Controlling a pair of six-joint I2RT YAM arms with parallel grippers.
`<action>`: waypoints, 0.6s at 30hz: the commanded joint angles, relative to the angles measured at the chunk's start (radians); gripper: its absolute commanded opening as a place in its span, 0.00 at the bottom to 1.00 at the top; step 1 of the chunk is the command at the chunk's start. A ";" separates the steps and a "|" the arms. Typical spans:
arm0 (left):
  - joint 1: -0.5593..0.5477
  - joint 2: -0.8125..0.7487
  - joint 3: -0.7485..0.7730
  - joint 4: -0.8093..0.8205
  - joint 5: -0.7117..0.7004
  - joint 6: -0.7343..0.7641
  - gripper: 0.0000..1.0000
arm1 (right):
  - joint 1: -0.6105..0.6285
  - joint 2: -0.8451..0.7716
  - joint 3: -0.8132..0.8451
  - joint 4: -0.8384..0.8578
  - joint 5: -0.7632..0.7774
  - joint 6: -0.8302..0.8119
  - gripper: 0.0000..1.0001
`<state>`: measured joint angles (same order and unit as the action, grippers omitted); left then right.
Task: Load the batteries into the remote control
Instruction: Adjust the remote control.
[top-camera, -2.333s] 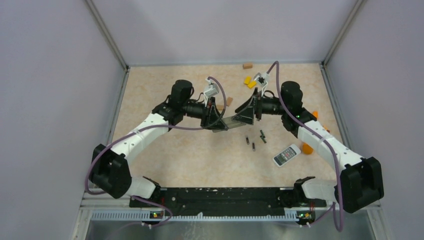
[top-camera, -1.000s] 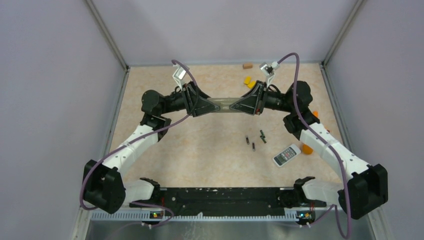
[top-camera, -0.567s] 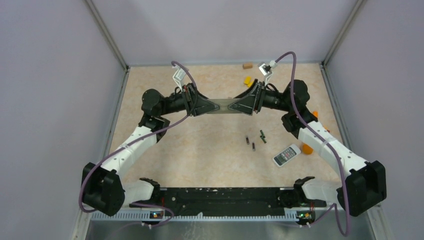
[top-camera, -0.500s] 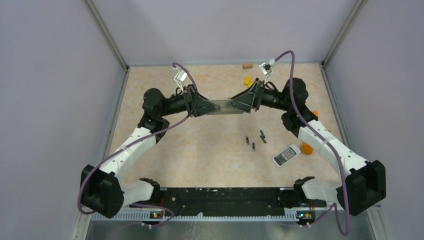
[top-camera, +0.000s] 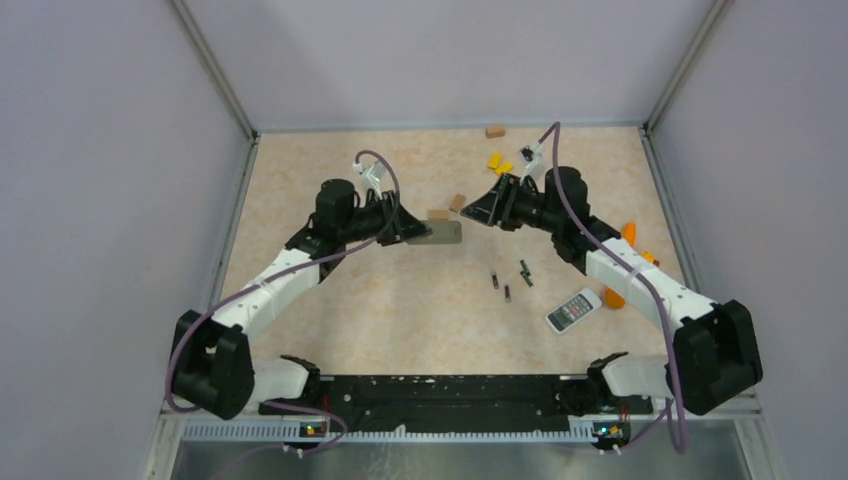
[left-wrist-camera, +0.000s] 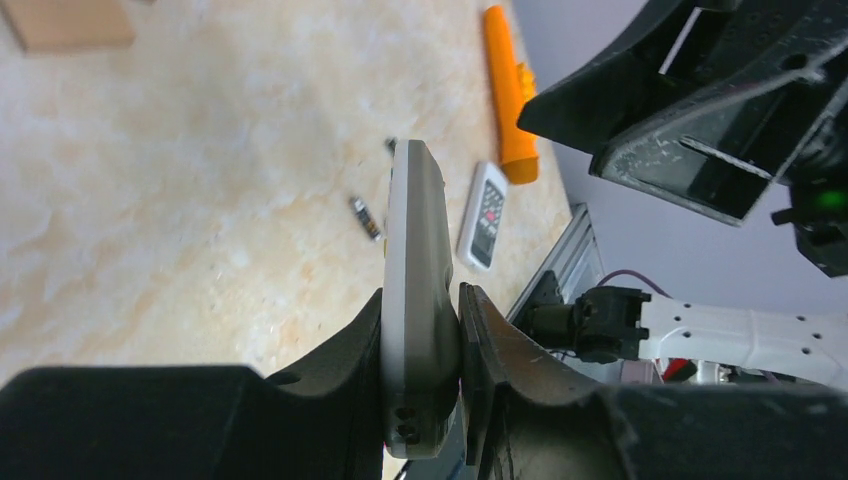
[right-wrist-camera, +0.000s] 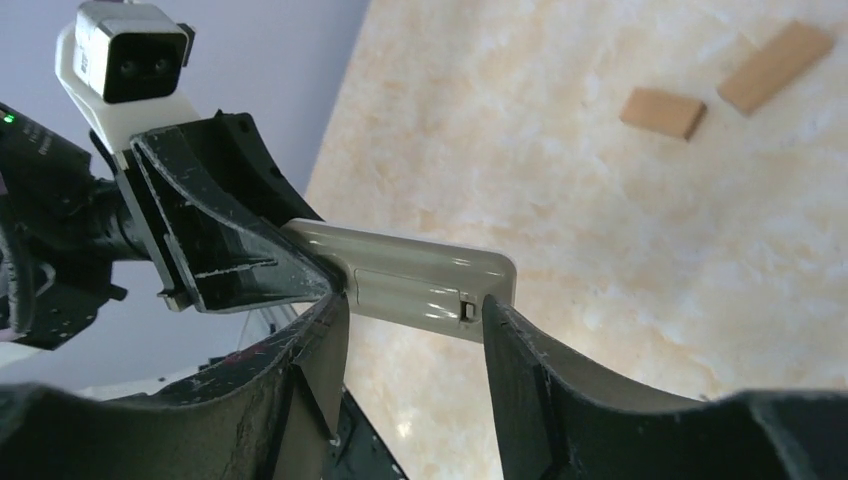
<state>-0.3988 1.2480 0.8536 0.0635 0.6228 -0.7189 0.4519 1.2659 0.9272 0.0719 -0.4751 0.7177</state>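
A grey-beige remote control (top-camera: 437, 232) sticks out level from my left gripper (top-camera: 408, 228), which is shut on one end of it. In the left wrist view the remote (left-wrist-camera: 418, 250) stands edge-on, pinched between both fingers (left-wrist-camera: 345, 345). My right gripper (top-camera: 472, 207) is open just right of the remote's free end, touching nothing. In the right wrist view its jaws (right-wrist-camera: 412, 306) stand apart below the remote's back (right-wrist-camera: 420, 280), where the battery cover is shut. Four small dark batteries (top-camera: 507, 284) lie on the table, nearer to me than the remote.
A white remote (top-camera: 573, 310) lies right of the batteries, with orange pieces (top-camera: 615, 297) beside it. Two brown blocks (top-camera: 447, 209) lie under the grippers, yellow blocks (top-camera: 498, 162) and another brown block (top-camera: 494, 131) sit near the back wall.
The right gripper has opened and let go of the remote's end. The left arm has carried the remote lower.
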 joint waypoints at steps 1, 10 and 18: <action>0.003 0.095 -0.054 0.005 0.032 -0.056 0.00 | 0.027 0.070 -0.077 0.090 0.004 0.052 0.50; 0.005 0.274 -0.090 0.018 0.094 0.002 0.00 | 0.059 0.192 -0.149 0.135 0.009 0.133 0.56; 0.009 0.339 -0.096 -0.026 0.102 0.032 0.00 | 0.107 0.312 -0.195 0.254 -0.019 0.199 0.43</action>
<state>-0.3969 1.5612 0.7563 0.0372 0.6968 -0.7200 0.5289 1.5490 0.7555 0.2085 -0.4812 0.8696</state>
